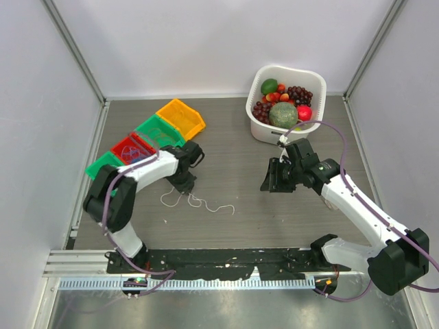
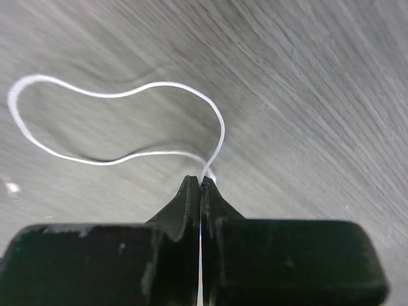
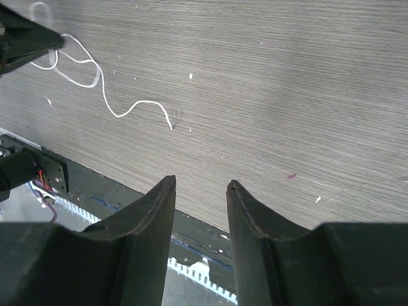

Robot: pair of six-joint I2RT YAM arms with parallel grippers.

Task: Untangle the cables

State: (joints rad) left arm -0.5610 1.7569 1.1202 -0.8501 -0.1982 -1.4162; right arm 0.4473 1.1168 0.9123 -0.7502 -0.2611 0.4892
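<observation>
Cable: one white cable [image 2: 223, 134] lies flat on the tabletop [image 1: 233, 151], left of centre and just ahead of the left arm.
Long axis: roughly left to right in the top view. Its loops are bunched at the left end, and a wavy free tail runs right toward the middle.
Left pincer [image 2: 199, 182]: closed tight on the cable at the looped end. The strand comes out between the tips, and one loop spreads over the wood beyond them.
Tail: loose, touched by nothing, its end pointing toward the right arm's side.
Right pincer [image 3: 201, 185]: jaws partly apart with nothing between them. It hangs above bare wood, well apart from the tail and to the right of it.
Nearer arm: the left, already on the cable.
Coming move: likely a lift or a draw to the left, along the axis, to pull the loops out. To pin the tail, the right pincer would have to come left and down.
Red bin [image 1: 122, 142]: beyond the left pincer. Coloured strands seem to lie in it, too small to be sure.
</observation>
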